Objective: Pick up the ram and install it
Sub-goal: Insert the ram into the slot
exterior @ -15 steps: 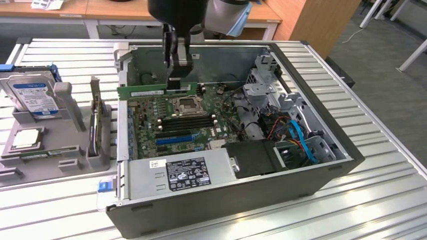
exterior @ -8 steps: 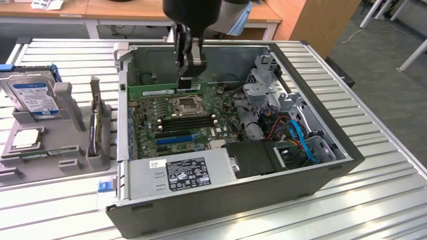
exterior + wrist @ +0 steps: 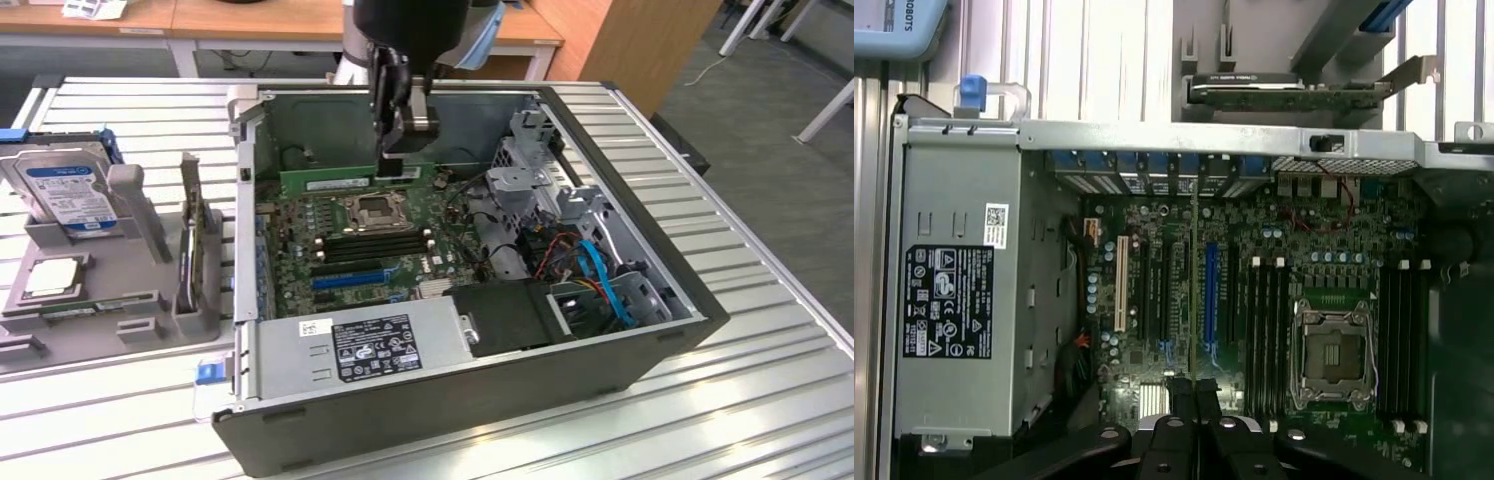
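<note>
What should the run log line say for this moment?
gripper: shut on ram | ram: held over motherboard in open case | install: not yet seated

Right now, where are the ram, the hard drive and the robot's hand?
ram [image 3: 350, 182]: exterior view, middle of the green stick.
hard drive [image 3: 70, 192]: exterior view, on its blue-white label.
hand [image 3: 399, 153]: exterior view, between its fingertips, shut on the ram.

Computer case [image 3: 467, 410], power supply [image 3: 360, 345] — hard drive [image 3: 70, 192]
</note>
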